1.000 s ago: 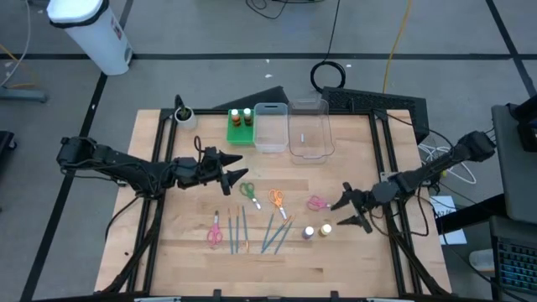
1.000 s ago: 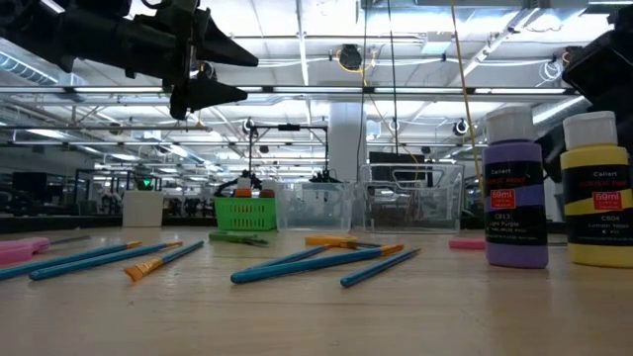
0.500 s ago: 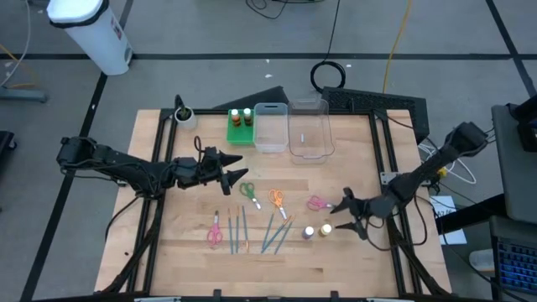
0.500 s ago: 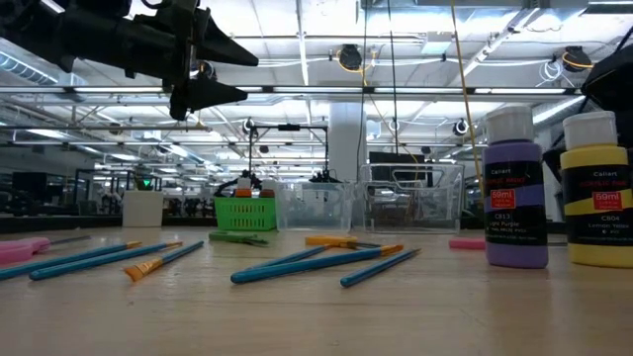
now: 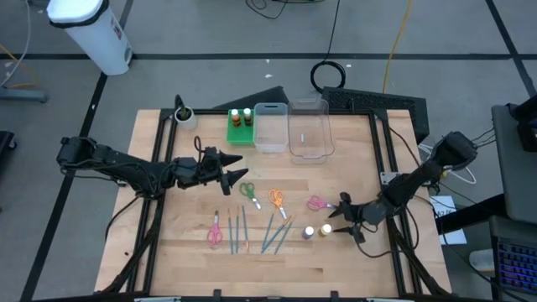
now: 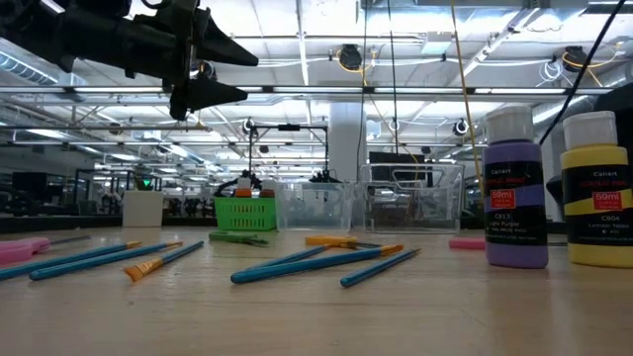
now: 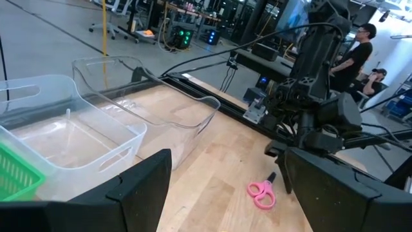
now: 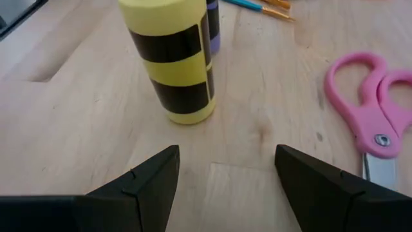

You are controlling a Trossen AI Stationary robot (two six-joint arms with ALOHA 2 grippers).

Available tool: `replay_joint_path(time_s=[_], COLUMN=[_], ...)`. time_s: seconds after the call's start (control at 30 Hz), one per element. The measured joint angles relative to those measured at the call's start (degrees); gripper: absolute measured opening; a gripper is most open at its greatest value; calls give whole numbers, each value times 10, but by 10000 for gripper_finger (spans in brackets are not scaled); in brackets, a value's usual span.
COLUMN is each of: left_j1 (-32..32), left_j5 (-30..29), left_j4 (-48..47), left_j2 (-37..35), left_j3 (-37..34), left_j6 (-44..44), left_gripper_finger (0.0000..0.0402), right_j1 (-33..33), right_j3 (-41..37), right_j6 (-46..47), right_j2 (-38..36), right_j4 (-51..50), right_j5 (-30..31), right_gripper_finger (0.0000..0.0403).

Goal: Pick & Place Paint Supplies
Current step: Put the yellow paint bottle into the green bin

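I note the left end effector (image 5: pixel 243 175) hanging above the tabletop (image 5: pixel 185 252), fingers spread and empty, near the green-handled scissors (image 5: pixel 249 192). Brushes (image 5: pixel 243 229) lie flat at the middle, beside the orange scissors (image 5: pixel 276 199). The purple bottle (image 5: pixel 309 232) and the yellow bottle (image 8: pixel 174 58) stand upright side by side. The right end effector (image 5: pixel 341 220) sits low just beside the yellow bottle, fingers apart, holding nothing; pink scissors (image 8: pixel 372 109) lie near it.
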Motion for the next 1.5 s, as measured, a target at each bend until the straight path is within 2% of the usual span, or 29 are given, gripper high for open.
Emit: replay_joint_path(time_s=[0.37,0.6,1.07,1.2,1.4,1.5], left_j1=[0,0,0,0,0,0], left_j5=[20,20,20,19,19,19], left_j4=[0,0,-13,-13,-14,-18], left_j2=[0,0,0,0,0,0], left_j3=[0,0,0,0,0,0], left_j6=[8,14,14,11,9,5], left_gripper_finger=[312,312,312,312,312,312], right_j1=[0,-1,1,1,1,-3], right_j3=[10,59,92,92,92,92], right_j6=[-10,-28,-41,-51,-42,-39], right_j2=[112,178,193,194,194,188], right_j4=[134,143,134,134,146,145], right_j5=[3,7,5,10,8,4], right_gripper_finger=[249,249,246,213,121,90])
